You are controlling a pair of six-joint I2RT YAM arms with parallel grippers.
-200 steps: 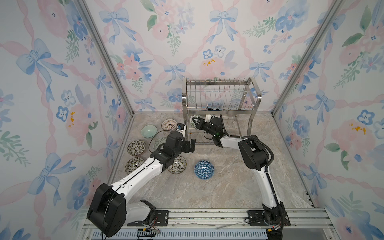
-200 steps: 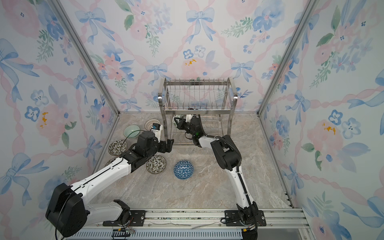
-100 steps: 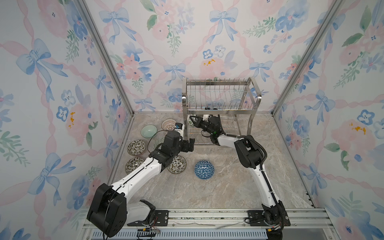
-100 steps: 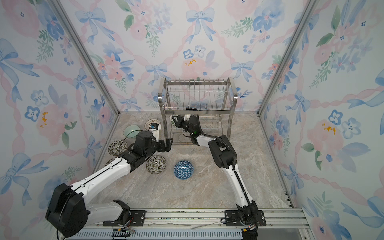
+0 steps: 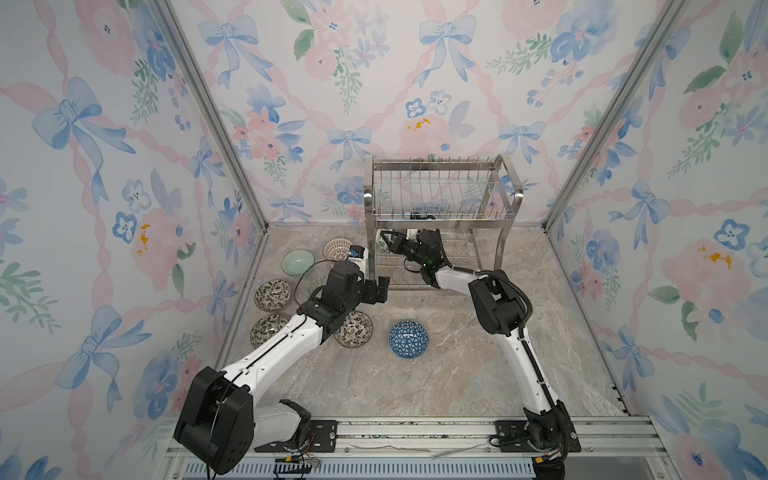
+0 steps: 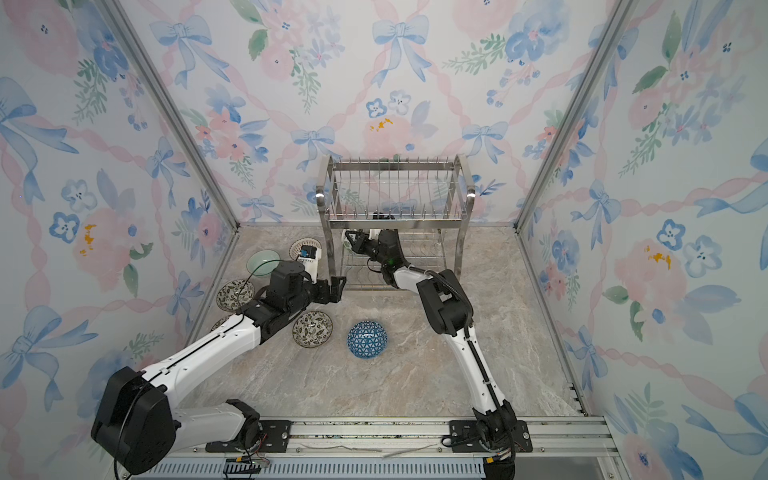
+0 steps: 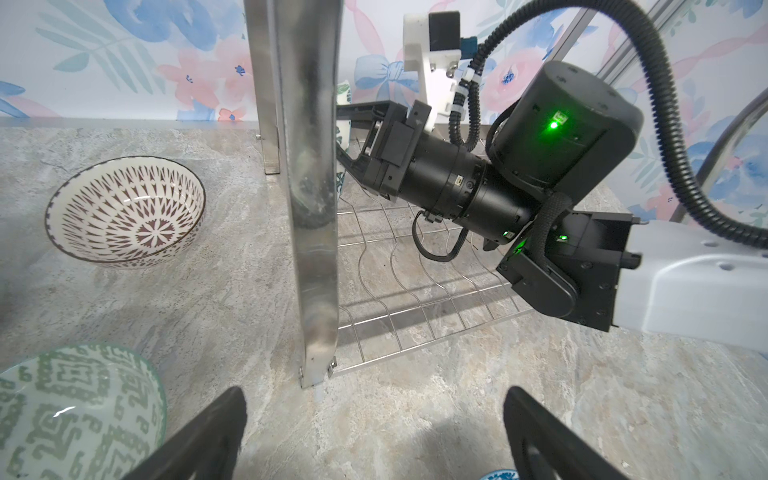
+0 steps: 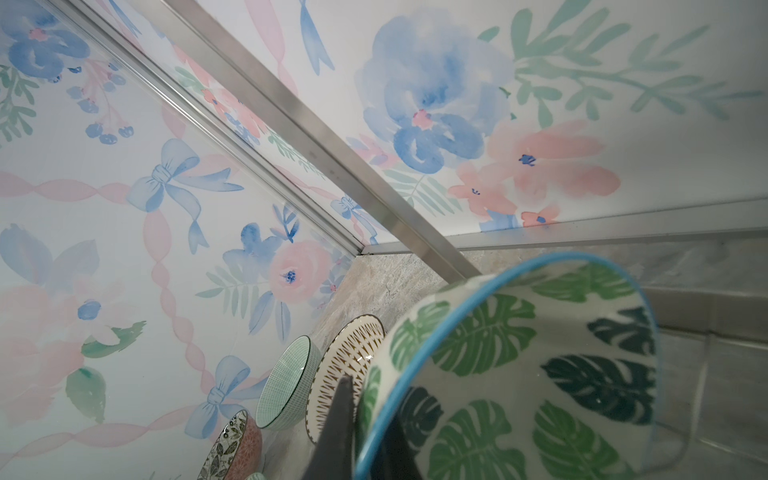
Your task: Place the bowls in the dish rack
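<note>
Green-leaf bowl (image 8: 519, 374): pinched by its rim in the right gripper (image 5: 386, 242), tilted at the lower tier's left end of the dish rack (image 5: 438, 166).
Right wrist only: we see its leaf pattern; both top views show a sliver.
Left gripper (image 7: 374, 399): spread wide, beside the rack's leg.
Since a second ago: right elbow swung slightly left.

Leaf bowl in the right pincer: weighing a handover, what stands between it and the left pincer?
The dish rack's corner post stands between left pincer and leaf bowl, partly hiding it in the left wrist view.
</note>
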